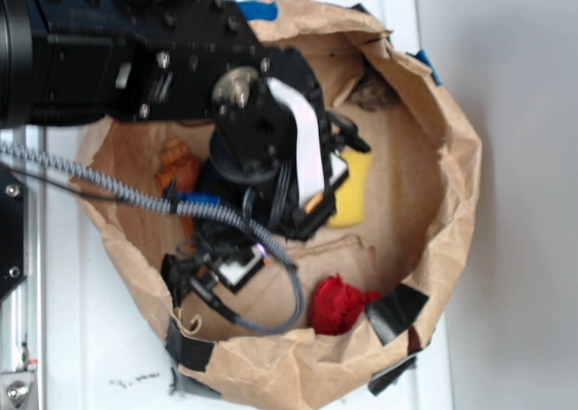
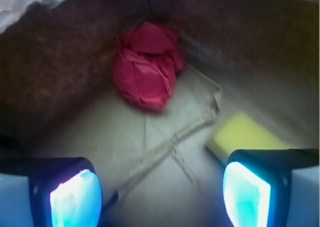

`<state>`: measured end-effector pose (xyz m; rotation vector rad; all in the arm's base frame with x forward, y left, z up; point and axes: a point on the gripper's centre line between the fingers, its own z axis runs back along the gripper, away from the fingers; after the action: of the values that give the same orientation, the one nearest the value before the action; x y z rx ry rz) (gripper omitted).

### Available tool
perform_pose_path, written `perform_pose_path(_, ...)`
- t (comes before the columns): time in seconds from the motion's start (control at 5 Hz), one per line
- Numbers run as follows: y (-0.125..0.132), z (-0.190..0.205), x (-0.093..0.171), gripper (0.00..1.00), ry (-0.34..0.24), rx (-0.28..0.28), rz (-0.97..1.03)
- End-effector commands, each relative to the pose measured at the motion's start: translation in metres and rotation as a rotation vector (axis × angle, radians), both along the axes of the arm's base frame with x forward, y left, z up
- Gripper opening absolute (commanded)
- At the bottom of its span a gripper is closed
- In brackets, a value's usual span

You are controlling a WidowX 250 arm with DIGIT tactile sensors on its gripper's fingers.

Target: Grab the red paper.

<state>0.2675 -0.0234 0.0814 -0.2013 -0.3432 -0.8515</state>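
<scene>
The red paper (image 1: 339, 303) is a lumpy bright red wad lying on the floor of a brown paper bag (image 1: 456, 184), against its near wall. In the wrist view the red paper (image 2: 146, 66) sits ahead of the gripper in the corner where the bag wall meets the floor. My gripper (image 2: 161, 193) is open, its two glowing pads wide apart with nothing between them, some way short of the wad. In the exterior view the gripper (image 1: 237, 264) hangs inside the bag, left of the red paper.
A yellow sponge (image 1: 354, 189) lies in the bag, beside the right finger in the wrist view (image 2: 245, 134). An orange object (image 1: 176, 168) sits at the bag's left. A dark lump (image 1: 372, 92) lies at the far side. Black tape (image 1: 396, 312) patches the bag rim.
</scene>
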Motion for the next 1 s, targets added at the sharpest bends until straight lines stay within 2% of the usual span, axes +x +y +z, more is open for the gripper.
perform_pose_path(0.0,-0.027,-0.002,0.021,1.0,-0.064,0.025,-0.012)
perform_pose_path(0.2,-0.034,-0.009,0.025,1.0,-0.088,0.041,0.006)
perform_pose_path(0.8,-0.046,-0.017,0.026,1.0,-0.089,-0.061,-0.042)
